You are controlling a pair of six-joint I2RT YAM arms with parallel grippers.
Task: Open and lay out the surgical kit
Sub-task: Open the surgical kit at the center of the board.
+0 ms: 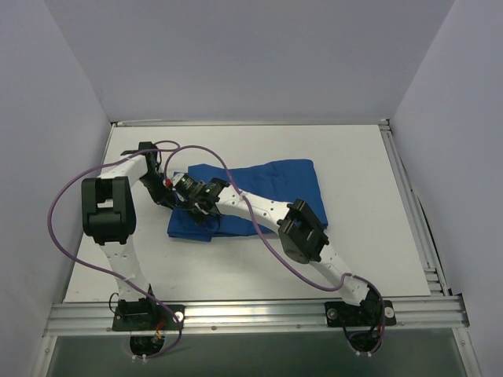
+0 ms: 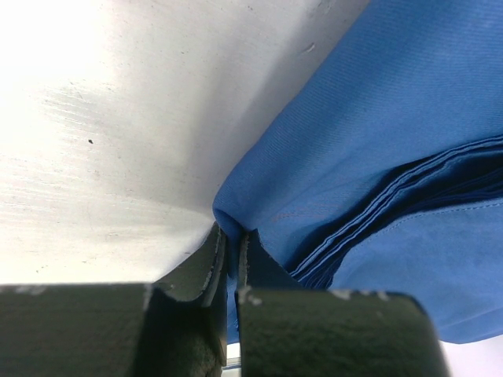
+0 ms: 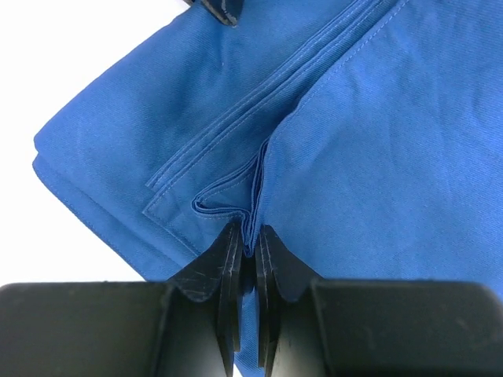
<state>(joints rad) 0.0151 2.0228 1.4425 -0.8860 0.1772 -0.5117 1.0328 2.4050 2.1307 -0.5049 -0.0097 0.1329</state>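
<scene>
The folded blue cloth lies mid-worktop, its contents hidden. The left gripper is pinched tight on the cloth's left edge. The right gripper, reaching across leftward, is clamped on a fold of the top layers.

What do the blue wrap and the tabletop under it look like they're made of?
The royal-blue cloth wrap looks like matte woven fabric, probably cotton-type: fine diagonal ribs and stitched hems show. The white tabletop looks hard, smooth and faintly glossy with scuffs, perhaps laminate or painted board.
</scene>
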